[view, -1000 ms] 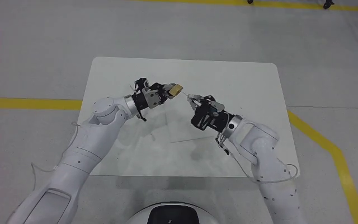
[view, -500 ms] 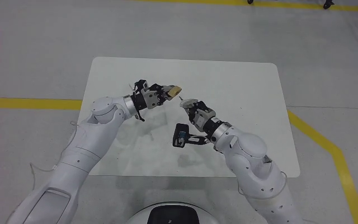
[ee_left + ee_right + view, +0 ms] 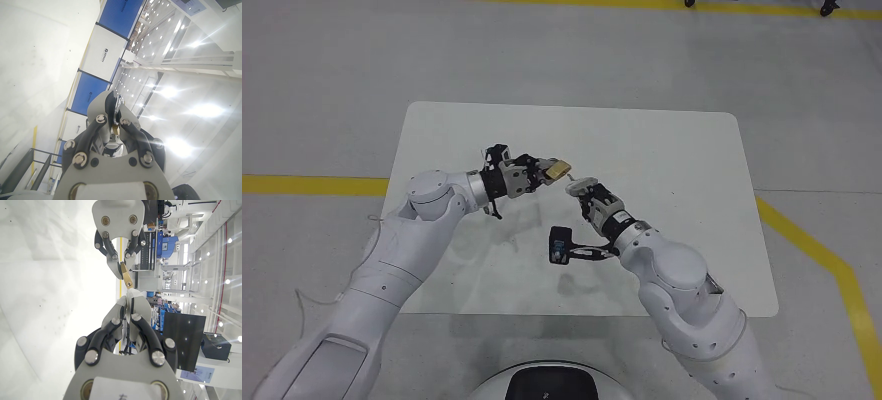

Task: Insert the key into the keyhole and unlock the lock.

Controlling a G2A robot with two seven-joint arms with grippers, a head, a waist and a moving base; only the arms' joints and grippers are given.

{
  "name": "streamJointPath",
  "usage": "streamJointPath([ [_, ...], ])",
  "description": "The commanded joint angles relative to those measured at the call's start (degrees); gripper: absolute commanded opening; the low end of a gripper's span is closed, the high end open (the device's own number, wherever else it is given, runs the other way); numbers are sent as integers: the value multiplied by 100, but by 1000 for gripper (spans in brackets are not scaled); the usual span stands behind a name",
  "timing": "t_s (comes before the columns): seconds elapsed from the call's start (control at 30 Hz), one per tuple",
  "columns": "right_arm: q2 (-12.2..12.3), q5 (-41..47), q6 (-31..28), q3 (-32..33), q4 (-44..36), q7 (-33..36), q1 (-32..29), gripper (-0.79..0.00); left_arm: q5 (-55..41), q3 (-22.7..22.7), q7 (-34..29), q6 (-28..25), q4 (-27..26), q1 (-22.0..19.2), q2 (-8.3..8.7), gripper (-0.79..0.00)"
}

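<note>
Seen from above, a white tabletop (image 3: 672, 150) with two robot arms meeting over its middle. The left arm comes in from the left, and the left end effector (image 3: 544, 171) is held above the tabletop, its fingers pressed onto a small brass lock (image 3: 557, 169). The lock sticks out past the fingertips, towards the other arm. In the left wrist view the left end effector (image 3: 115, 108) pinches the lock (image 3: 115, 130) between its two fingers, with the silver shackle (image 3: 118, 103) showing up near the fingertips.

Just right of the lock, a thin sliver of the key (image 3: 570, 180) sits between the lock and the right end effector (image 3: 581, 187), which comes in from the lower right, also off the tabletop. Its fingers are pressed together, pinching the key.

The right wrist view looks along the right end effector (image 3: 128, 298) to the lock (image 3: 126, 276) straight ahead, gripped by the left end effector (image 3: 121, 270) beyond it. The keyhole (image 3: 129, 283), a cross-shaped slot in the lock's brass end face, points at the right fingertips, which are just beside that face. The key is mostly hidden there, so I cannot tell whether its tip is in the keyhole
</note>
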Motion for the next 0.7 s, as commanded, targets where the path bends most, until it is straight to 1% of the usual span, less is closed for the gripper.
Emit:
streamJointPath([
  [0.0,6,-56,-33,6,-26,-37,-12,-785,17,7,20,1,-17,8,-5,-785],
  [0.37,31,-275,-228,21,-57,-208,-14,-785,126,22,107,-25,-96,28,-20,-785],
  [0.67,45,-491,-143,30,-85,-309,-12,-785,249,43,168,-20,-169,43,-28,-785],
])
